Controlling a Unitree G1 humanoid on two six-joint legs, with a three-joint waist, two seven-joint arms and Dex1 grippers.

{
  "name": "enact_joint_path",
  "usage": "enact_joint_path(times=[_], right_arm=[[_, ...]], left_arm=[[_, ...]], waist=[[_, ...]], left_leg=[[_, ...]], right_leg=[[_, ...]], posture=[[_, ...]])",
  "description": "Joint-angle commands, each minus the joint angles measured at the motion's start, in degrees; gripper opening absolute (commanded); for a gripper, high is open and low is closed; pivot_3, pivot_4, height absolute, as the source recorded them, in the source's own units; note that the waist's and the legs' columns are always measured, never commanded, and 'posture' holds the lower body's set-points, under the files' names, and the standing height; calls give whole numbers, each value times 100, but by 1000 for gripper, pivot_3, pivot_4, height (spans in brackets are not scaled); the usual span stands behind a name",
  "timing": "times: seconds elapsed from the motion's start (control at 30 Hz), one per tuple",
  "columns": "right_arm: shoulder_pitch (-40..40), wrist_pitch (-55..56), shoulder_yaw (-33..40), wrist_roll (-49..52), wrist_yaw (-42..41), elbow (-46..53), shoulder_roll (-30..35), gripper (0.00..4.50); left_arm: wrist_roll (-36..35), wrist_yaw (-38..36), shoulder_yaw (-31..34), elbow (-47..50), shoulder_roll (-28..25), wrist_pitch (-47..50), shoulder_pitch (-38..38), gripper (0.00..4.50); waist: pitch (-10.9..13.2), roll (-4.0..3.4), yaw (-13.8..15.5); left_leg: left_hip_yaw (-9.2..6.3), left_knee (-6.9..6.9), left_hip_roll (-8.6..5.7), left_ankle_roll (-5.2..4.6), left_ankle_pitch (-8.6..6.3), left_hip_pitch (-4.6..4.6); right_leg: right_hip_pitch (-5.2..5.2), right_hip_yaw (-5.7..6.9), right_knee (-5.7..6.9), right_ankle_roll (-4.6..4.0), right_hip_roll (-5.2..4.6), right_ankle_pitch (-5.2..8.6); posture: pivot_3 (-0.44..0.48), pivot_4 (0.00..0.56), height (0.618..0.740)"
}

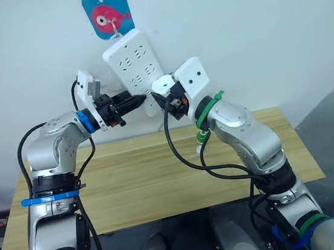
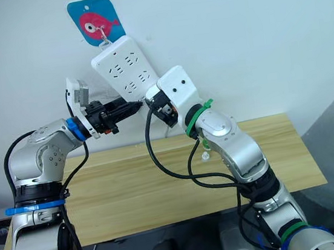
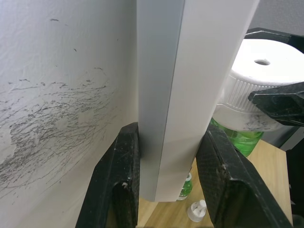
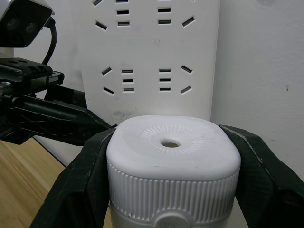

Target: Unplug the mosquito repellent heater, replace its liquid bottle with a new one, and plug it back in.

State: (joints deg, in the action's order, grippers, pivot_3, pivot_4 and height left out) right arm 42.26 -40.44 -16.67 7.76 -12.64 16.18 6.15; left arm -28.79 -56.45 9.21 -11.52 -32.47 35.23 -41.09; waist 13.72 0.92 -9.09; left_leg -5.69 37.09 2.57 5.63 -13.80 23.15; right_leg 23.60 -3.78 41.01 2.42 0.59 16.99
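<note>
- Small rounded white plastic mosquito repellent heater (image 4: pixel 172 178) with ribbed sides and a round vent hole on top is sitting between the right gripper's (image 4: pixel 171 190) two black fingers, which are pressing on both its sides; a green liquid bottle (image 3: pixel 240 137) is showing under it in the left wrist view.
- Heater is sitting up against the lower end of the long white multi-socket power strip (image 1: pixel 135 65), just beside its lowest sockets; cannot tell if the prongs are seated.
- Left gripper (image 3: pixel 166 180) is clamping the strip's lower edge, one black finger (image 3: pixel 118 180) on the wall side and one on the socket face, both touching the strip.
- Strip is hanging tilted on the white wall (image 1: pixel 252 23) from a hook on a blue square plaque with a pink fish (image 1: pixel 108 13).
- Light wooden worktop (image 1: pixel 143 183) is lying below both arms; a small white cap-like piece (image 3: pixel 196 211) and a second small green bottle (image 3: pixel 186 186) are resting on it, near each other.
</note>
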Motion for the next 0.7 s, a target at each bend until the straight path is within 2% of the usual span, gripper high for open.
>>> enact_joint_path(times=[0.03,0.17,0.4,0.43,0.53,0.7], right_arm=[[199,189,57,-72,-52,-223,-145,3033],[164,346,11,-122,-119,-361,-191,3030],[171,451,205,-70,-206,-330,-233,3025],[162,459,270,-30,-220,-290,-245,3751],[89,317,396,96,-356,-90,-210,4491],[-195,-197,528,549,-684,735,-7,4500]], left_arm=[[-379,-247,-111,501,114,145,-66,1312],[-488,-230,-15,574,145,379,-81,1312],[-253,-209,-10,468,91,180,-44,1312],[-222,-220,-19,444,73,142,-39,1312],[-127,-213,-25,351,22,26,-12,1312],[33,-76,48,137,-58,-258,-7,1312]], waist=[[-1,0,-10],[-2,2,-34],[-2,2,-44],[-2,3,-34],[-2,3,5],[-2,3,18]], left_leg=[[0,0,0,0,0,0],[0,-1,0,2,2,-10],[0,-1,1,6,5,-14],[0,-1,1,6,5,-14],[-5,-5,0,6,5,-8],[-6,-12,-7,18,10,14]], right_leg=[[0,0,0,0,0,0],[-8,-1,2,0,0,0],[-9,-2,9,0,2,0],[-9,-2,9,0,2,0],[-10,3,-2,0,1,0],[-3,7,-28,0,-11,0]], posture=[[-161,165,725],[-156,168,725],[-159,171,725],[-159,171,725],[-159,171,725],[-159,172,725]])
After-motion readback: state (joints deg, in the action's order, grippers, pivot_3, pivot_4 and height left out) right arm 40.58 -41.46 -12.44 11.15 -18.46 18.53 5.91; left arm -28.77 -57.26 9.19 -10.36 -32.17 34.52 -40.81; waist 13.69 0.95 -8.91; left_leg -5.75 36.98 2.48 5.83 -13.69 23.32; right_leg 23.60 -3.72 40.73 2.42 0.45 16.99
